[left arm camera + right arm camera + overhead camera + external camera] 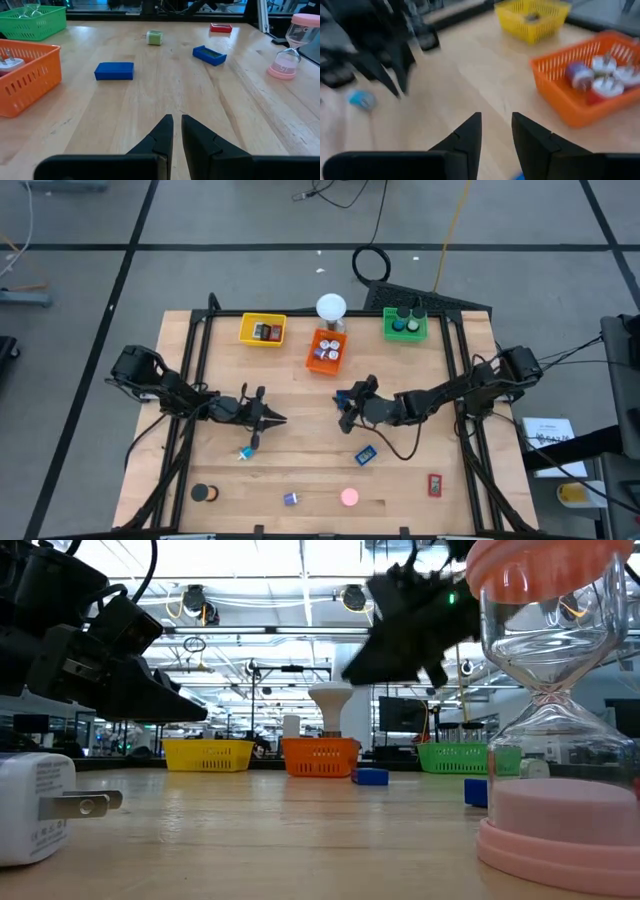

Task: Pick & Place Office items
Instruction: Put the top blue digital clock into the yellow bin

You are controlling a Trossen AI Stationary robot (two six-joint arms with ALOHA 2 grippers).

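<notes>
Just now the right end effector point(343, 409) hovers mid-table, fingers slightly parted and empty. Directly beneath its tip lies a flat blue rectangular block point(114, 70), long axis running front to back point(300, 470), short of the orange slotted plastic tray point(326, 350). Farther left, the left end effector point(272, 418) waits, fingers nearly pressed together.

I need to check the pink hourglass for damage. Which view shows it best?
The low view: the hourglass stands right before the camera, glass bulbs and pink base plain. The left wrist view shows it whole but far off; the high view shows only its pink top; the right wrist view misses it.
</notes>
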